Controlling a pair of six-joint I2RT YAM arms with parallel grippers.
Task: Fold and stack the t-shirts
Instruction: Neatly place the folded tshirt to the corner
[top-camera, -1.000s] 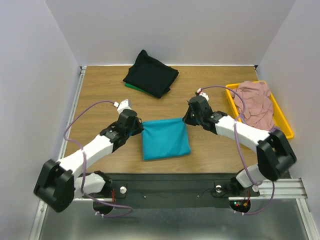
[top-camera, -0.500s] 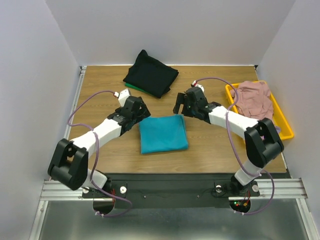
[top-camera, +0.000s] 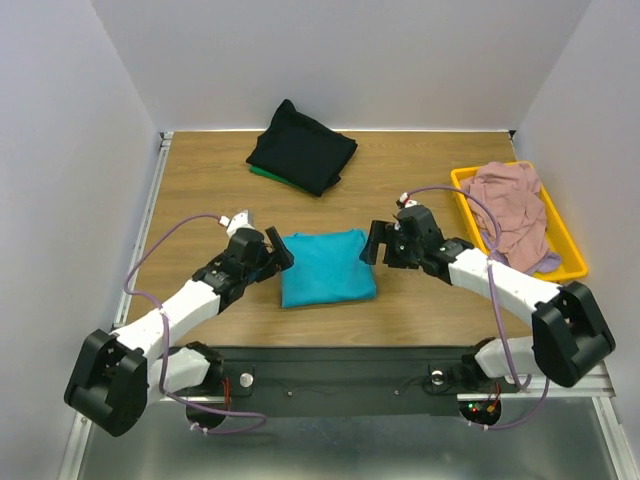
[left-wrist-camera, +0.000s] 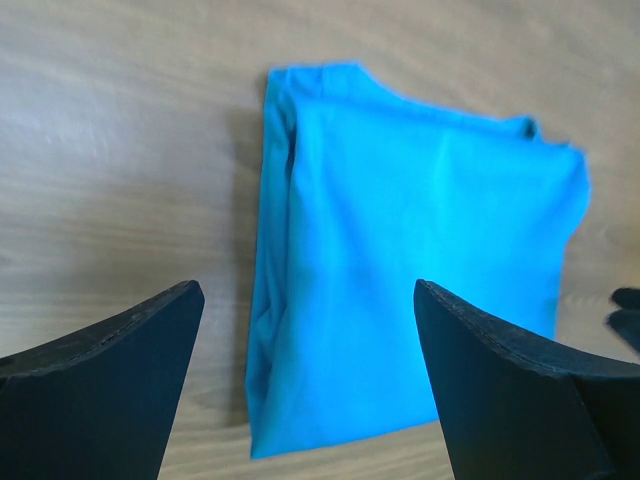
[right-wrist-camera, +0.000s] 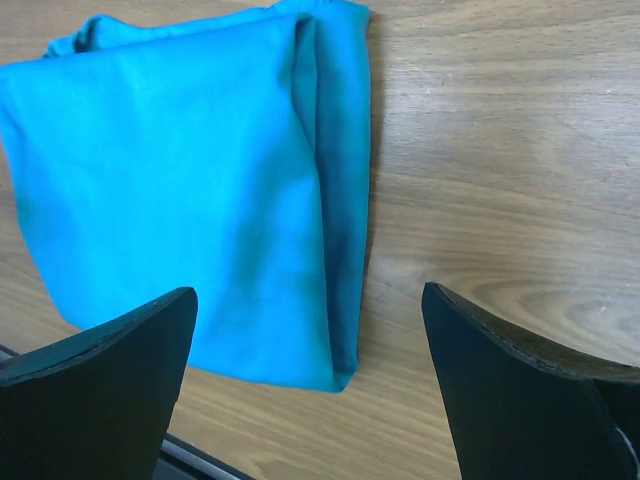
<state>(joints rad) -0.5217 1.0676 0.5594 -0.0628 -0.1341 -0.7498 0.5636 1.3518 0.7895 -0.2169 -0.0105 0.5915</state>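
Observation:
A teal t-shirt (top-camera: 325, 266) lies folded into a flat rectangle on the wooden table, near the front middle. My left gripper (top-camera: 278, 252) stands open just off its left edge, with nothing between the fingers. My right gripper (top-camera: 378, 243) stands open just off its right edge, also holding nothing. The left wrist view has the teal shirt (left-wrist-camera: 420, 250) ahead of the open left gripper (left-wrist-camera: 308, 290). In the right wrist view the shirt (right-wrist-camera: 180, 190) lies ahead of the open right gripper (right-wrist-camera: 308, 293). At the back, a folded black t-shirt (top-camera: 302, 148) rests on a green one (top-camera: 262, 172).
A yellow tray (top-camera: 462, 178) stands at the right edge with a crumpled dusty pink shirt (top-camera: 510, 205) in it. A bit of pale lavender fabric (top-camera: 548, 262) shows at the tray's near end. Walls close in the table on the left, back and right.
Both grippers went from shut at the teal shirt's far corners to open. They have drawn back toward me, to the shirt's left and right sides. The shirt now lies free.

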